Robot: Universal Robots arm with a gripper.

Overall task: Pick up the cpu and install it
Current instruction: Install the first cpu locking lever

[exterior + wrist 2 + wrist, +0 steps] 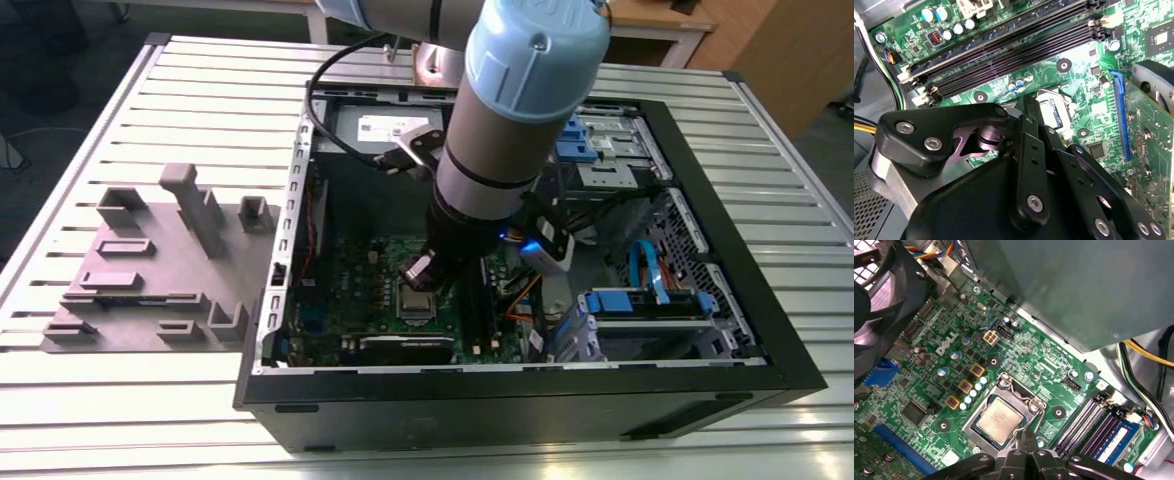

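Note:
The cpu (999, 420), a small silvery square chip, lies flat in the metal-framed socket (1016, 390) on the green motherboard (929, 390). In the first wrist view my gripper (1024, 436) hangs just off the socket's edge, its thin fingers pressed together with nothing between them. The second wrist view shows the gripper (1029, 102) in front of the socket (1054, 111), hiding much of it. In the exterior view the gripper (420, 275) reaches down into the open computer case (747, 300), right above the socket (418, 306).
Black memory slots (1089, 425) run close beside the socket. A dark fan (879, 300) and a blue slot (1121, 115) lie nearby. Cables (1144, 370) trail along the case wall. A grey plastic tray (147, 270) stands on the slatted table at the exterior view's left.

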